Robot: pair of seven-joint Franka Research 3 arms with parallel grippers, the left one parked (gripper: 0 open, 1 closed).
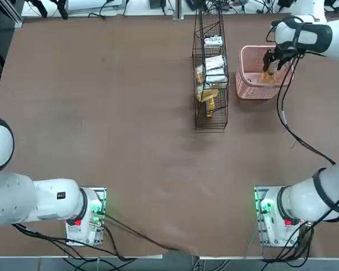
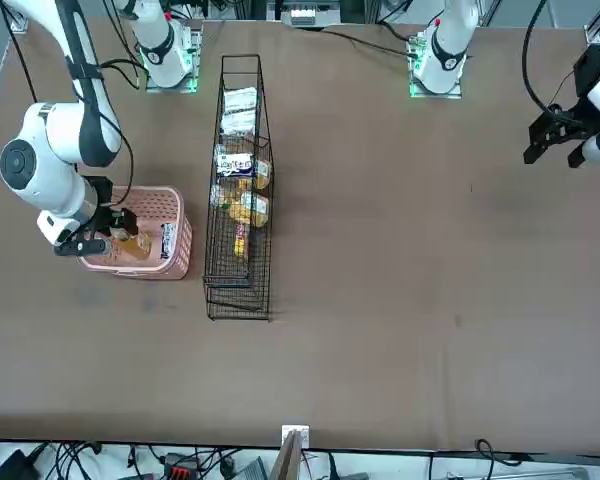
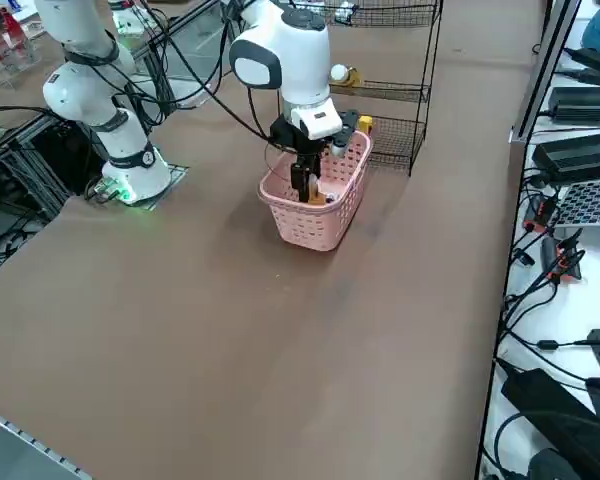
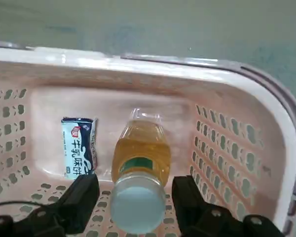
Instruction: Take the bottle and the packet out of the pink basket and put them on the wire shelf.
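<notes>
Right claw (image 4: 135, 197) down inside basket (image 4: 266, 89), jaws apart either side of bottle (image 4: 139, 158), not yet gripping. Packet (image 4: 79, 146) beside it. Nothing moved to shelf (image 1: 210, 73) yet.

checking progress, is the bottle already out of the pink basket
No, the bottle stands inside the pink basket beside the packet, with the right gripper's fingers either side of its cap.

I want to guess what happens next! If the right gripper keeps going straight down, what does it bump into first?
Probably the bottle: the right gripper sits inside the pink basket, its open fingers on either side of the white cap.
</notes>
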